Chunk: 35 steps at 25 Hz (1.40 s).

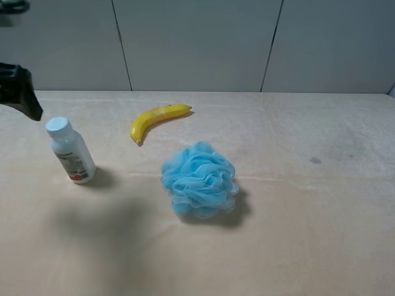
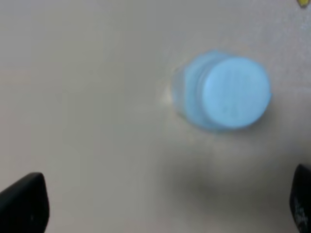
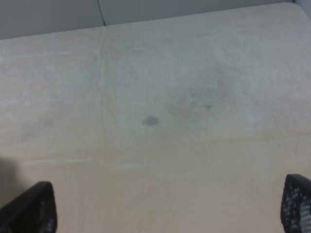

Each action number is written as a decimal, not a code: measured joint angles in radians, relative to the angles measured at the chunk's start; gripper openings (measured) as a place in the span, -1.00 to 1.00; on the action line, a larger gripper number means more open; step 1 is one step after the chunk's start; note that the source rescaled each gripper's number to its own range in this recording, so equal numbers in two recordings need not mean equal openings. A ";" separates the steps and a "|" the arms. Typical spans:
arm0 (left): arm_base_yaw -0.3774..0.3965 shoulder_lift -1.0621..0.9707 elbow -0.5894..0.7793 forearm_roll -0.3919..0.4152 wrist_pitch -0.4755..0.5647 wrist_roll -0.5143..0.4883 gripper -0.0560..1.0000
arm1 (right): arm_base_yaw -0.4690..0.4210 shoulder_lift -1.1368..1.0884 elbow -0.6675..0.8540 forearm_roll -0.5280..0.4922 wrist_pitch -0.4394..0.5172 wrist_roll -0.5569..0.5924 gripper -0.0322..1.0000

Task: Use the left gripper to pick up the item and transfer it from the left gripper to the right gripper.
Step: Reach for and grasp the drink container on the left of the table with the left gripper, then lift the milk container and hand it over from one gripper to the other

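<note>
The item [image 1: 72,153] stands upright on its base at the left of the table [image 1: 308,234]. Its cap is up and its long axis is vertical, so there is no lengthwise direction along the table for the fingers to match. In the exterior high view it sits at about 8 o'clock from the banana [image 1: 157,118] and 10 o'clock from the blue sponge [image 1: 199,180], apart from both. The left gripper [image 2: 163,206] is plainly the nearer one. In the exterior high view its black tip hangs above the table at roughly 10 o'clock from the cap, close but not touching. Its wrist camera looks almost straight down on the round cap [image 2: 236,92]. The two fingertips are spread wide, nothing is between them, and the bottle lies ahead of the jaw line and nearer one finger than the other. My judgement is that the pick needs the jaws centred over the cap, then a descent so the fingers straddle the body. The right gripper [image 3: 163,206] is also spread wide and empty over bare table, does not appear in the exterior high view, and looks well apart from the bottle.
</note>
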<state>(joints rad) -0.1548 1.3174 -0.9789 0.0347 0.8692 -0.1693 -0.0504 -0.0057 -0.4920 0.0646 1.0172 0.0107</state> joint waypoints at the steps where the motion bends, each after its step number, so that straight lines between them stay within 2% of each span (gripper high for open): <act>1: -0.017 0.032 0.000 0.001 -0.020 -0.014 1.00 | 0.000 0.000 0.000 0.000 0.000 0.000 1.00; 5: -0.064 0.151 -0.002 0.001 -0.091 -0.058 1.00 | 0.000 0.000 0.000 0.000 0.000 0.000 1.00; 9: -0.099 0.260 -0.026 0.001 -0.118 -0.086 1.00 | 0.000 0.000 0.000 0.000 0.000 0.000 1.00; 20: -0.107 0.402 -0.046 -0.007 -0.152 -0.117 0.98 | 0.000 0.000 0.000 0.000 0.000 0.000 1.00; 21: -0.107 0.404 -0.046 -0.007 -0.152 -0.117 0.91 | 0.000 0.000 0.000 0.000 0.000 0.000 1.00; 23: -0.107 0.404 -0.046 -0.007 -0.152 -0.117 0.50 | 0.000 0.000 0.000 0.000 0.000 0.000 1.00; 25: -0.107 0.404 -0.046 -0.007 -0.152 -0.117 -0.17 | 0.000 0.000 0.000 0.000 0.000 0.000 1.00; 26: -0.107 0.404 -0.047 -0.004 -0.151 -0.117 -0.72 | 0.000 0.000 0.000 0.000 0.000 0.000 1.00; 27: -0.107 0.404 -0.047 -0.003 -0.152 -0.117 -0.89 | 0.000 0.000 0.000 0.000 0.000 0.000 1.00; 35: -0.107 0.404 -0.058 -0.002 -0.140 -0.119 -0.85 | 0.000 0.000 0.000 0.000 0.000 0.000 1.00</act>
<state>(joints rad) -0.2613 1.7209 -1.0368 0.0323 0.7296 -0.2882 -0.0504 -0.0057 -0.4920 0.0646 1.0174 0.0107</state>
